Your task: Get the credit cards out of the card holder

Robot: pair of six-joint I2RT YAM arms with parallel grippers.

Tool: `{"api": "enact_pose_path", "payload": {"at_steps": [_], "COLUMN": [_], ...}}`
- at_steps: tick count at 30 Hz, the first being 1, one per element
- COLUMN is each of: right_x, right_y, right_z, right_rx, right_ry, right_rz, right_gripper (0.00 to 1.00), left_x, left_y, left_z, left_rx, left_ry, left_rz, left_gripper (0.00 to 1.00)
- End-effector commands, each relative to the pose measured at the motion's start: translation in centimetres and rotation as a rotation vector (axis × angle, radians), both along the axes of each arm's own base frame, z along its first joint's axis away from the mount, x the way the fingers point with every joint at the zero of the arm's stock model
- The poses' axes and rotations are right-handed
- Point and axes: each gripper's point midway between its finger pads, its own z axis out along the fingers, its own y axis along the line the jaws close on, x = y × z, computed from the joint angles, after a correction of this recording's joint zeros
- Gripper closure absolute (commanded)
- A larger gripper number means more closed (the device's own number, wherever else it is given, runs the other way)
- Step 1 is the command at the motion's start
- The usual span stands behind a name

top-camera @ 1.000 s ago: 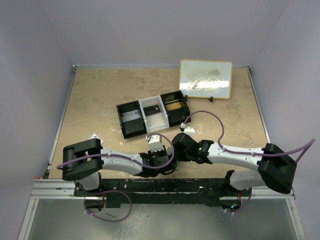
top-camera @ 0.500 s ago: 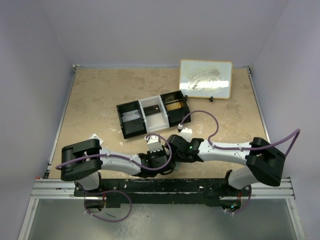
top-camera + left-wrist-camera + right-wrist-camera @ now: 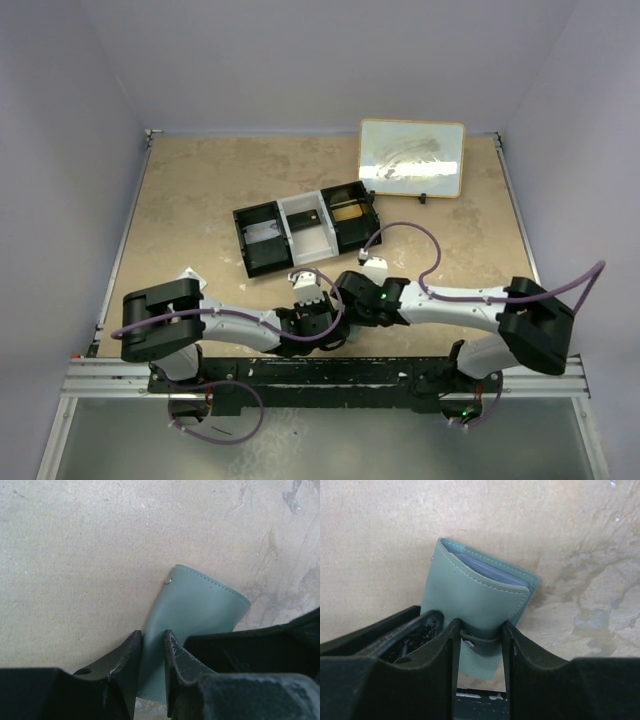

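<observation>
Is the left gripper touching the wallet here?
Touching. In the left wrist view an edge of the wallet fills the narrow slot between the fingers of the left gripper, pressed against both inner faces.

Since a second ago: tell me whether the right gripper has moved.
Yes. The right gripper has slid slightly left, toward the left gripper, judged against the fixed tray behind them.

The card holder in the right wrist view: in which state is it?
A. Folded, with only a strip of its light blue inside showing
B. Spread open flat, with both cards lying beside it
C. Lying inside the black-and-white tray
A: the card holder is folded over, its strap crosses the front flap, and light blue shows only along the top edge.
</observation>
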Motion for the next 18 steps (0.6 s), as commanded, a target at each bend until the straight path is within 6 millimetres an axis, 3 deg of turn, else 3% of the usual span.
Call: {"api": "enact_pose_path", "payload": {"at_steps": [1,5,9,14,18], "right_x": [-1.2,-1.0,-1.3,-1.6,-1.2], "right_y": [-2.1,-3.1,-4.8,-3.1,-1.7], "right_z": [0.0,0.6,0.4,1.2,2.9], "right_rx": [0.07,0.166,0.143,0.293,0.486], "right_ry": [0.039,0.019,0.024,0.022,-0.026], "right_rz": [-0.001,-0.004,-0.023,0.018,0.027], "right_gripper": [0.67,0.67,0.65,0.64,0.67], "left_x": [-4.1,-4.3,-4.5,-4.3,-4.1], "left_y": [7.9,8.6,9.0,9.0,9.1], "left_z": [-7.3,-7.9,-8.5,-8.3,-7.7], "left_rx": [0.337,0.359,0.387,0.399,0.389], "left_ry": [0.216,0.228,0.24,0.23,0.219], "left_rz": [-0.046,-0.038,-0.034,-0.029,-0.018], "left_gripper": [0.78,0.79,0.79,0.8,0.79]}}
